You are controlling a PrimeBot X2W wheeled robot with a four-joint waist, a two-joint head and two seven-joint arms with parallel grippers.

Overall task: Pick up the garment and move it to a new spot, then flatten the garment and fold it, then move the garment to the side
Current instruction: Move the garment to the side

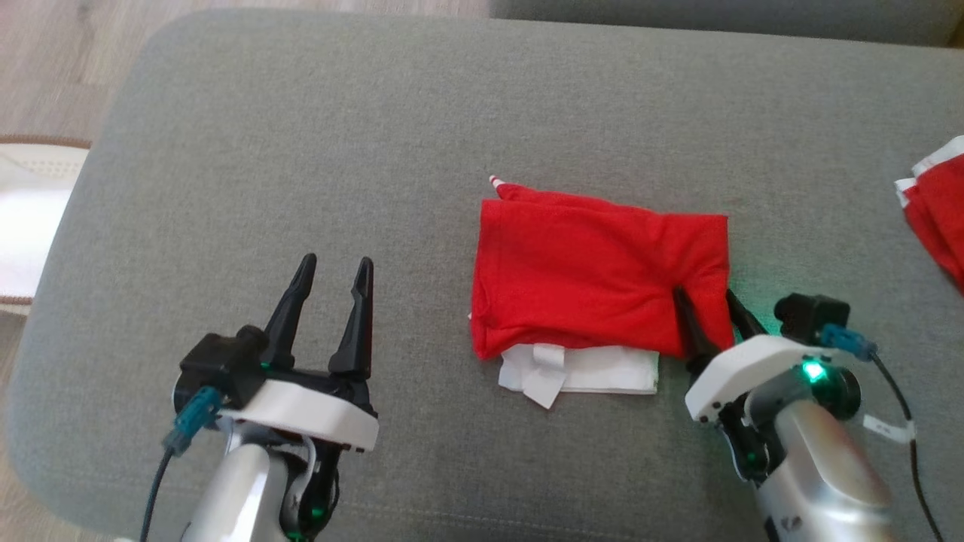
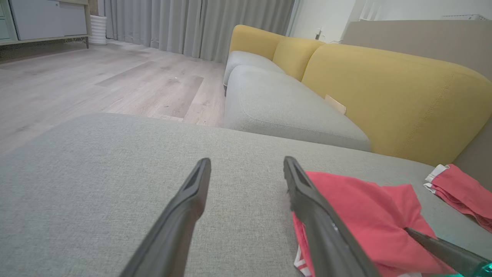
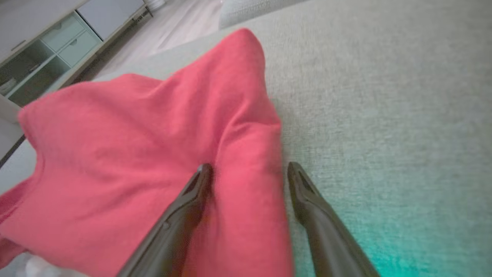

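the garment (image 1: 595, 271) lies folded into a red block in the middle of the grey cushion (image 1: 301, 113), with a white layer (image 1: 595, 369) sticking out from under its near edge. our right gripper (image 1: 704, 293) is at the block's near right corner with its jaws wide apart, holding nothing. in the right wrist view one finger presses onto the red cloth (image 3: 115, 154) and the other sits on the cushion just beside the edge, so a ridge of cloth stands between them (image 3: 250, 167). our left gripper (image 1: 337, 261) is equally wide open and empty, over bare cushion to the left of the garment and not touching it.

judging by the tidy fold, we think what remains is moving it to the side, and that is where we could spoil things. if we close on this ridge we may catch just the top layer, and then a pull would peel the fold open. the lower layers and the white part would stay behind. dragging from one corner could also twist the block, since the left gripper is not steadying the other side. a second red piece (image 1: 938, 211) lies at the cushion's right edge. pushing too far that way could bunch the two together, or tip ours over the edge. lifting by one corner would let the rest hang and unfold.
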